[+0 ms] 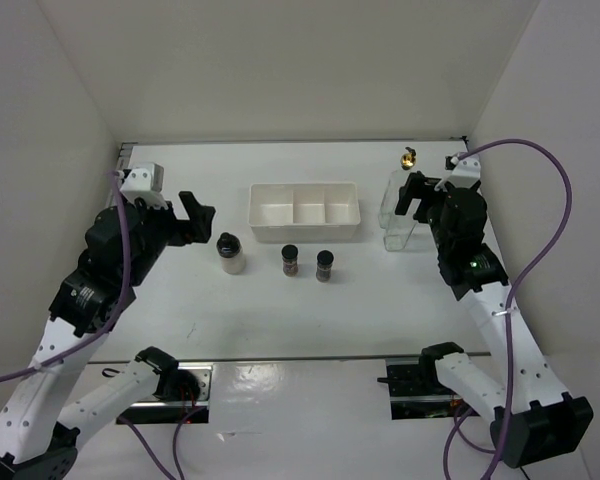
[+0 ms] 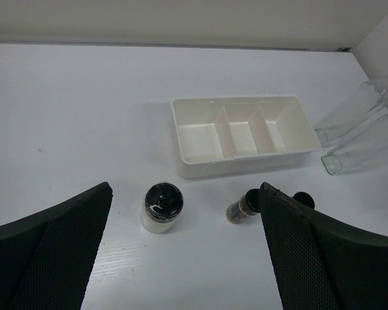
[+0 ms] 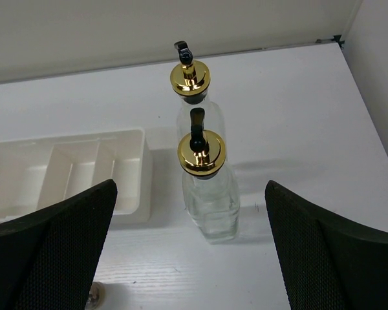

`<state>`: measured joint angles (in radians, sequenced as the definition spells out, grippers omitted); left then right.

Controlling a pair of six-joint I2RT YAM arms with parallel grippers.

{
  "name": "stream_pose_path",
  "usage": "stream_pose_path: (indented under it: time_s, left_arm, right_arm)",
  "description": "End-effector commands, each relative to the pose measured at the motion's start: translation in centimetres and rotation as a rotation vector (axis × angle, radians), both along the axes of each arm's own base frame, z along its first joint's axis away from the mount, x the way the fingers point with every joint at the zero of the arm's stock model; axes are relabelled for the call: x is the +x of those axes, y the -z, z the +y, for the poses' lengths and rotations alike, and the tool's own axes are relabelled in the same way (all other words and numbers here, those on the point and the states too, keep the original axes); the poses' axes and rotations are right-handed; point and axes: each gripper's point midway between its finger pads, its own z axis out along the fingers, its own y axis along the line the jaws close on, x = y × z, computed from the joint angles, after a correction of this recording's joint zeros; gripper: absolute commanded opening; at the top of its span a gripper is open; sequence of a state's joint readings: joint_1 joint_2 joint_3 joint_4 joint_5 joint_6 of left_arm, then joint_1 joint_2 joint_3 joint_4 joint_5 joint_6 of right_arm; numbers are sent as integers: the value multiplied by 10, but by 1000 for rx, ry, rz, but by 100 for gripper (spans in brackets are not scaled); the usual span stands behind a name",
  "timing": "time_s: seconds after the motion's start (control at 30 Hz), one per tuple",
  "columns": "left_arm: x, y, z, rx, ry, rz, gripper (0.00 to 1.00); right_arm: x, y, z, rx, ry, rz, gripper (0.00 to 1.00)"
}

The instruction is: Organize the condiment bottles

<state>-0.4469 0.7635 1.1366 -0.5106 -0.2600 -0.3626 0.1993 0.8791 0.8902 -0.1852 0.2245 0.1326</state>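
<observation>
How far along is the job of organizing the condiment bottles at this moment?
Done: nothing visible, since the white tray holds no bottle. In hand: nothing is gripped. The open right gripper faces the near tall bottle and the far tall bottle, and the open left gripper faces the whitish jar. Left: all five, including the left dark jar and the right dark jar.

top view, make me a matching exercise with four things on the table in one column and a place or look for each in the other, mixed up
Column one
1 squat whitish jar
2 white tray
3 nearer tall glass bottle
4 left small dark jar

Column two
a gold spout, to the right of the tray
b black cap, in front of the tray's middle
c three compartments
d black cap, by the tray's left front corner

Pairs: 1-d, 2-c, 3-a, 4-b
</observation>
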Motion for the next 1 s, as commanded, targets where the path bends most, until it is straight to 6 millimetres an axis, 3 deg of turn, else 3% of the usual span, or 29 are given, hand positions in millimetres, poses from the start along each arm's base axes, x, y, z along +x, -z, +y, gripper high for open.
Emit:
stream_pose_path:
  time_s: [0.0,0.2,0.63,0.97]
  left_arm:
    - [5,-20,-4,5,24,-66,100]
    - [10,-20,-8,22,40,-71,100]
    - [9,-19,-9,36,52,-81,100]
    - [19,-10,-14,49,53,-51,100]
  right_arm:
    - [12,-3,-2,-2,14,-20,100]
    - [28,17,-3,19,53,45,100]
    - [47,29,-8,25,108,54,100]
    - [67,35,-9,25,141,68,100]
